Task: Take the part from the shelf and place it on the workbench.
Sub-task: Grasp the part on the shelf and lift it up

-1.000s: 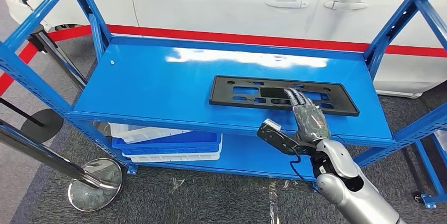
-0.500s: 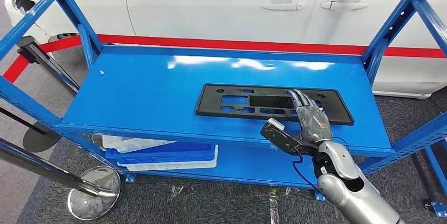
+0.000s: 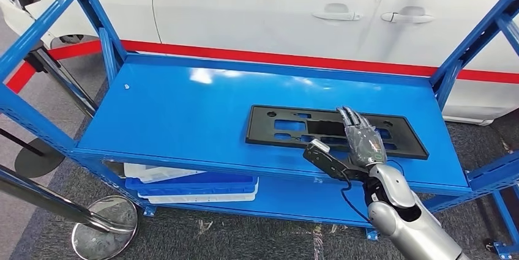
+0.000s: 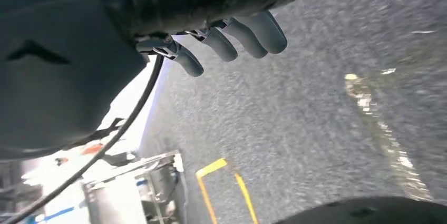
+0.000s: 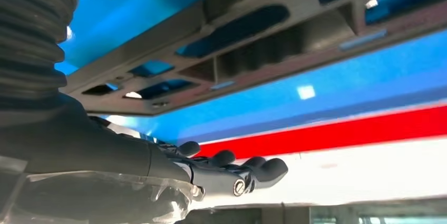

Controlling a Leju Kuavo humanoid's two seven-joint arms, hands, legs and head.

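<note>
The black part (image 3: 335, 131) lies flat on the blue shelf (image 3: 183, 107), toward its front right corner. The right hand (image 3: 362, 137) hovers over the part's near edge, fingers (image 3: 350, 116) stretched out, holding nothing. The left hand (image 4: 221, 34) hangs over grey floor (image 4: 316, 129), fingers stretched open, empty

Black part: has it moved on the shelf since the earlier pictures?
No. The black part keeps its place against the blue shelf; the camera shifted.
</note>
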